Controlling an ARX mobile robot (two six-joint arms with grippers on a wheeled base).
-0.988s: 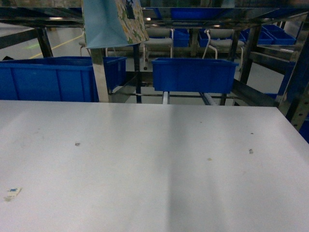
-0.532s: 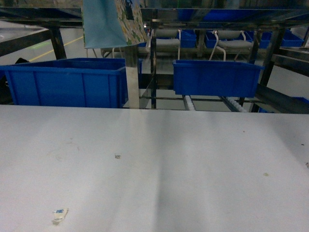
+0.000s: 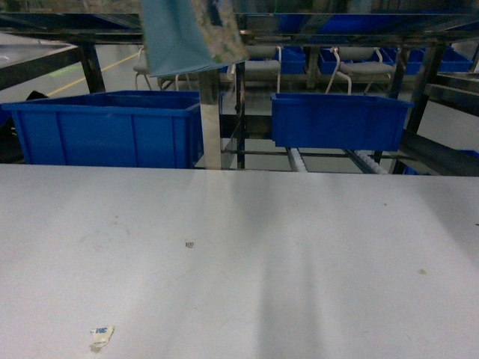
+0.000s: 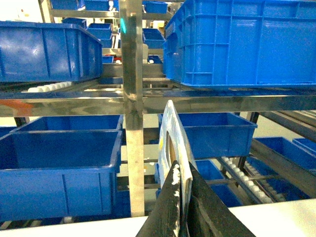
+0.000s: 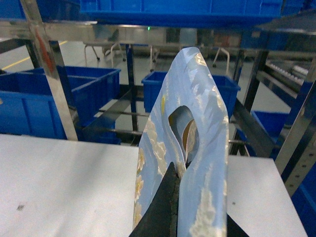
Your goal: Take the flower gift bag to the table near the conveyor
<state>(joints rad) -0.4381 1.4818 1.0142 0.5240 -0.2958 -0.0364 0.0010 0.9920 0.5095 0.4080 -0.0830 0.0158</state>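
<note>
Both grippers pinching the pale blue paper gift bag with the flower print (image 3: 191,34) from either side, up in the air

Left gripper (image 4: 181,197) and right gripper (image 5: 174,197) are each clamped on the bag's top edge beside its cut-out handle, so it hangs long axis vertical, bottom down, above the far edge of the big white flat tabletop (image 3: 239,262). Steel roller conveyor rack (image 3: 209,112) with blue plastic bins (image 3: 112,134) sits right behind.

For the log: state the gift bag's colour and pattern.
Light blue gift bag with pale cream-gold floral print; right wrist view shows it best.
</note>
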